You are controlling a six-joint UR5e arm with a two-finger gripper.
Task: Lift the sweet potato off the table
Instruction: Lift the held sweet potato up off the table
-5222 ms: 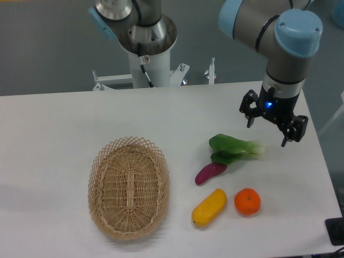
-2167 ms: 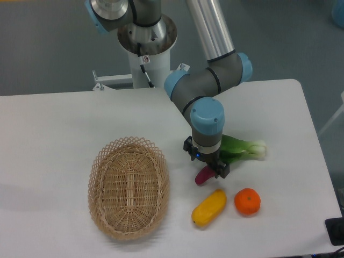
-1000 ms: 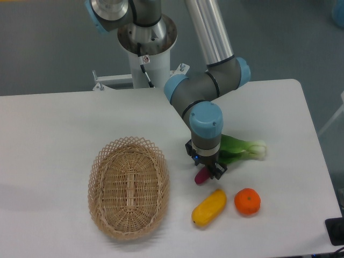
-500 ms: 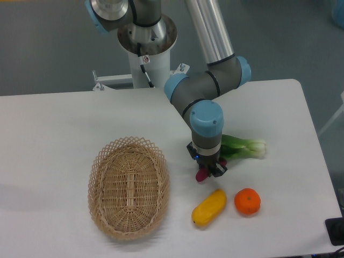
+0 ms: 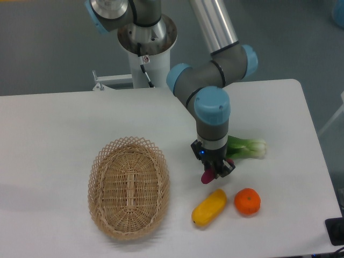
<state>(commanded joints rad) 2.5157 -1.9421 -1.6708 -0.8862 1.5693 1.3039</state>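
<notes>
The sweet potato [image 5: 206,177], a small magenta-purple tuber, shows only as a tip poking out below my gripper [image 5: 213,171]; the rest is hidden by the fingers. The gripper is shut on it, right of the white table's [image 5: 54,134] middle. The tuber looks slightly lifted off the tabletop, though I cannot be sure of the gap.
A wicker basket [image 5: 129,186] lies to the left of the gripper. A yellow oblong vegetable [image 5: 209,207] and an orange [image 5: 247,201] sit just below and to the right of it. A green bok choy [image 5: 246,148] lies directly behind the gripper.
The gripper came from the table's far right down over the sweet potato and shut on it. In the last half second it shifted slightly right and up with the tuber.
</notes>
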